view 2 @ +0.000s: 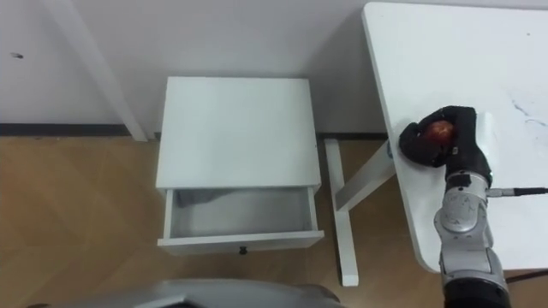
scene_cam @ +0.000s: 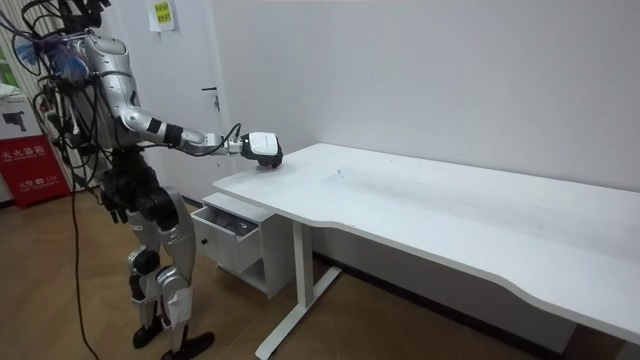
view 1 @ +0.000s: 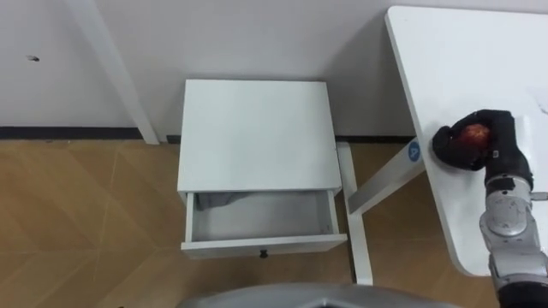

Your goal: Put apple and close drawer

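The apple point(view 1: 473, 134) is gripped in the curled fingers of the right hand point(view 1: 490, 137), which is rested on the table point(view 1: 479, 68) near its edge. The drawer point(view 1: 261, 245) of the cabinet point(view 1: 254, 133) is pulled open, well apart from the apple. From the room view, the robot is seen standing by the cabinet, arm stretched out to the table's corner.

The apple point(view 1: 473, 134) is red with a paler patch. The curled dark fingers of the right hand point(view 1: 501, 137) wrap most of it, at the white table's point(view 1: 454, 60) near-left edge. The drawer point(view 1: 257, 246) stands pulled open at about 8 o'clock from the apple, with a small dark knob point(view 1: 263, 253) on its front. Inside, a grey item point(view 1: 221, 201), perhaps cloth, lies toward 11 o'clock.
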Motion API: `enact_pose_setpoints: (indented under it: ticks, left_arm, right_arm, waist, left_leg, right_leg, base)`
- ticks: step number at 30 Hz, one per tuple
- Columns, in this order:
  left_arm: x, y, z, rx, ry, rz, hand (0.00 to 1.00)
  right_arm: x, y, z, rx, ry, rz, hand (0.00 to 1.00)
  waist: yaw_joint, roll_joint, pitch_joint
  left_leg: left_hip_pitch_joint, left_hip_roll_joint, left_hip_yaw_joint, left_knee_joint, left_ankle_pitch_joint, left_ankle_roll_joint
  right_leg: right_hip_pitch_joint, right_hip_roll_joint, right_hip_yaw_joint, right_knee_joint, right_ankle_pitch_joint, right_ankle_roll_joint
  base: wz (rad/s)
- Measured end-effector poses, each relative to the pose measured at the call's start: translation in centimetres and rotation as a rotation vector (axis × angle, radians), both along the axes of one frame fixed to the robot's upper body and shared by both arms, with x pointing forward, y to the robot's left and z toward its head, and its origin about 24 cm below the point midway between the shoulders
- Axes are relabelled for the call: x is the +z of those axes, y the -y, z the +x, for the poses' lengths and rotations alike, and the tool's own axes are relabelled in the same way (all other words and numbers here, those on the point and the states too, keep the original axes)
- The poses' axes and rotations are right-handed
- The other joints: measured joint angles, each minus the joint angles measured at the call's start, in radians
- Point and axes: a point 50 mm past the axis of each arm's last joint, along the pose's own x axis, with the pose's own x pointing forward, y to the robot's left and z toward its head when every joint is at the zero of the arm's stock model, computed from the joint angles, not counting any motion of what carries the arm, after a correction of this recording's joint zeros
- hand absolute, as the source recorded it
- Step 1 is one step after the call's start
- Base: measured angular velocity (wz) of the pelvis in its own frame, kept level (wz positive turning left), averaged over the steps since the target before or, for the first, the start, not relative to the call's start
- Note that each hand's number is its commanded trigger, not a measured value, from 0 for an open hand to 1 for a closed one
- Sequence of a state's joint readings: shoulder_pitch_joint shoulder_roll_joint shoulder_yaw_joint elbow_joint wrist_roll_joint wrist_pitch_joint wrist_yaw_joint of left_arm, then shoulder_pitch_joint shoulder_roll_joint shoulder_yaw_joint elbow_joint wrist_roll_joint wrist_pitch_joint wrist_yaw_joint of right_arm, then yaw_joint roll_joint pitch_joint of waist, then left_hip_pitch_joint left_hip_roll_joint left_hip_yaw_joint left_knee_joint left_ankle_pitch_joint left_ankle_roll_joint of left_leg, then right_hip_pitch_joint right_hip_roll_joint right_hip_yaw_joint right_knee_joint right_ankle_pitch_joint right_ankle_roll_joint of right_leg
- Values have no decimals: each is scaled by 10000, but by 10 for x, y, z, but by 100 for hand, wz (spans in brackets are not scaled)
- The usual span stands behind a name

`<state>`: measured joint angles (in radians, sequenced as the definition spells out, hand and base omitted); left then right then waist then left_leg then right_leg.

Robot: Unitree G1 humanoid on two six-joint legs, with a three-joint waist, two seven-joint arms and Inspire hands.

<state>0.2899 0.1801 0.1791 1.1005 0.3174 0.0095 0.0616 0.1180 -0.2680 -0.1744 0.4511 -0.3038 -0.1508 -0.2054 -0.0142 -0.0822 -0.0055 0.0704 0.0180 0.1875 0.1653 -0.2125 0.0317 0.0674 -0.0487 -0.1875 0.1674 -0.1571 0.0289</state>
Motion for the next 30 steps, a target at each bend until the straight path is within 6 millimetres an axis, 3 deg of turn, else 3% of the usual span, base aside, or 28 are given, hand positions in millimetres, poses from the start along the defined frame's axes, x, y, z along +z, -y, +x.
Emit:
enact_pose_setpoints:
  ticks: [6,9,11,14,17,23,30]
  left_arm:
    - [-3,10,18,-1113,164,-79,0]
    - [-5,15,27,-1480,195,-188,0]
    - [-5,18,36,-1625,378,-227,0]
    - [-5,21,44,-1777,543,-273,0]
    - [-5,21,42,-1933,440,-242,0]
    - [-6,23,37,-1968,236,-318,0]
    - [-7,26,43,-2146,320,-360,0]
  right_arm:
    - [7,-32,12,1432,224,-360,100]
    - [4,-59,19,2606,98,-92,100]
    - [-6,-92,19,4219,-758,290,100]
    - [-9,-131,16,6303,-1373,337,100]
    - [-5,-152,16,7429,-1387,306,100]
    - [2,-161,20,7959,-1214,484,100]
    - [-1,-169,17,8466,-1706,638,100]
  waist:
    - [286,113,17]
    - [504,193,37]
    - [776,322,92]
    - [1125,463,108]
    - [1324,550,100]
    - [1498,397,95]
    - [1565,409,132]
  left_leg:
    - [-148,40,19,21,5,-27]
    - [-175,61,-10,20,25,-59]
    - [-204,64,-20,15,38,-74]
    - [-437,43,-61,87,58,-61]
    - [-627,-1,-354,167,72,-43]
    - [-678,-89,-761,157,76,-35]
    - [-732,-104,-757,155,76,-35]
  right_leg:
    - [-160,44,-12,2,51,-76]
    - [-163,67,-39,-3,67,-102]
    - [-192,73,-70,-7,70,-107]
    - [-419,48,-115,1,71,-109]
    - [-486,-12,-403,-6,69,-106]
    - [-295,-66,-702,-175,63,-96]
    - [-339,-82,-724,-174,63,-96]
  base:
    - [-7]
    - [4]
    - [0]
    - [3]
    - [28]
    - [23]
    - [1]
